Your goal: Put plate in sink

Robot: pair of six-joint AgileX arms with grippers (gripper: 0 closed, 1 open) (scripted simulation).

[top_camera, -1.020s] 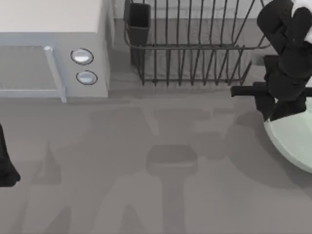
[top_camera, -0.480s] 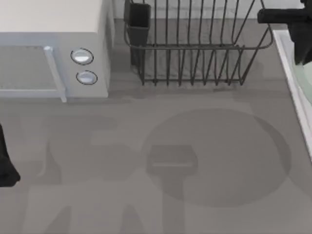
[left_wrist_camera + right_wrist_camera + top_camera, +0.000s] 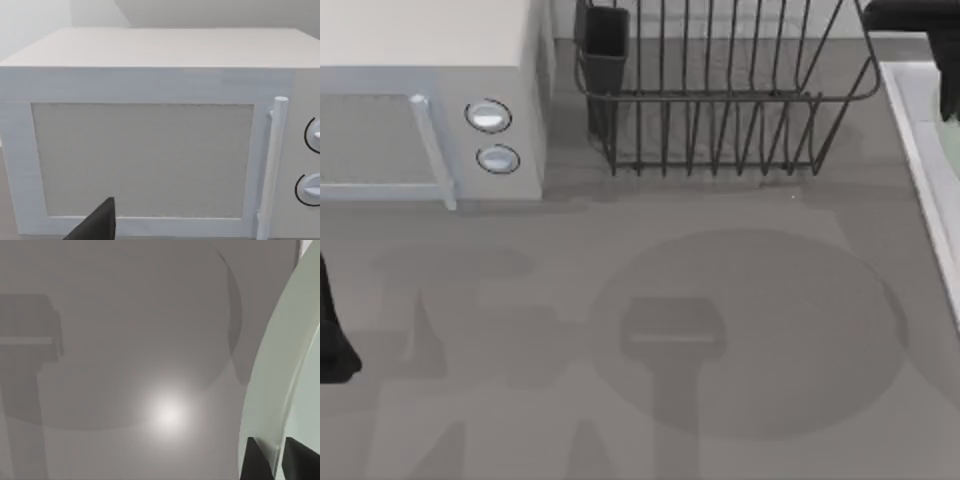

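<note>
Across the grey table (image 3: 620, 400) lie soft shadows, among them a broad round one at centre right. At the top left stands a white microwave (image 3: 430, 100) with two dials; beside it, at the top centre, a dark wire rack (image 3: 720, 110). Along the right edge runs the pale raised rim of the sink (image 3: 920, 170).

Right arm: its dark bulk sits at the top right corner, over the sink's end. From above, a sliver of the mint plate (image 3: 954, 150) shows at the right edge, within the rim. The right wrist view gives what the top view does not: the plate (image 3: 280, 365) seen edge-on, off the table, with the right gripper (image 3: 272, 460) pinching its rim, one dark finger on each face.

Left arm: parked at the left edge. The left gripper (image 3: 97, 225) shows one dark finger against the microwave door; whether its jaws are spread cannot be told.
</note>
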